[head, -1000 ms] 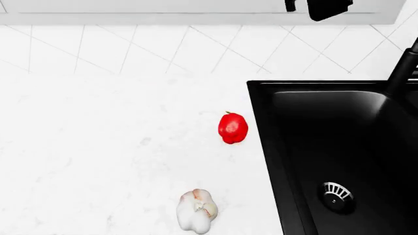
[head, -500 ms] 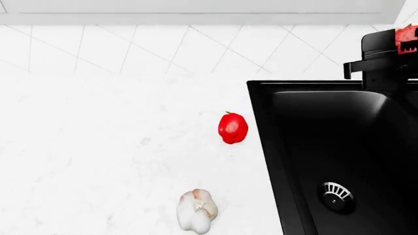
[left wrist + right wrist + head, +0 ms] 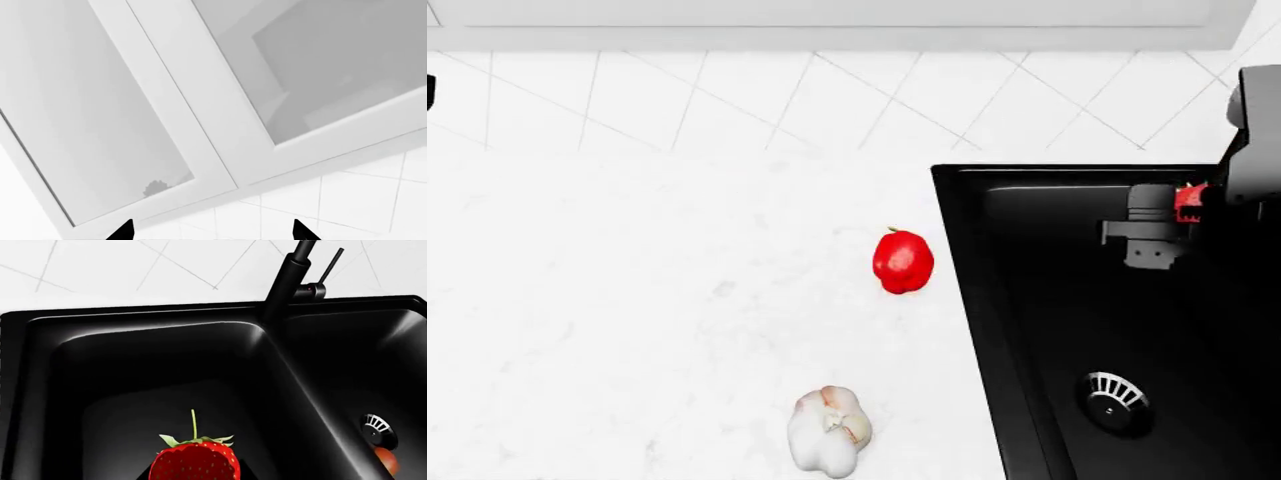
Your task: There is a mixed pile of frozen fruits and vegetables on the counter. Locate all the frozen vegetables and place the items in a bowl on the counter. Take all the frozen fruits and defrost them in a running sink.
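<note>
Carrying strawberry (image 3: 194, 461) over sink (image 3: 1068, 330), fruit-defrost step in hand. Right gripper (image 3: 1174, 215) clamped on the berry, hanging above the near basin, above the basin floor. Berry small, red, seeded skin, green leafy top and thin stem pointing up in wrist view; only a red sliver visible from head view. Next move by judgement: lower, open over basin, ideally under faucet (image 3: 287, 282); no running water visible, so tap likely needs turning on. Orange-red blob (image 3: 385, 460) beside far basin drain (image 3: 379, 429), possibly the mango, too small to confirm. Left gripper (image 3: 212, 234) with tips apart, holding nothing, aimed at wall cabinets (image 3: 133, 100). Bell pepper (image 3: 902, 261) and garlic bulb (image 3: 827, 430) lying on counter (image 3: 627, 300), well apart, not yet bowled; bowl out of view.
</note>
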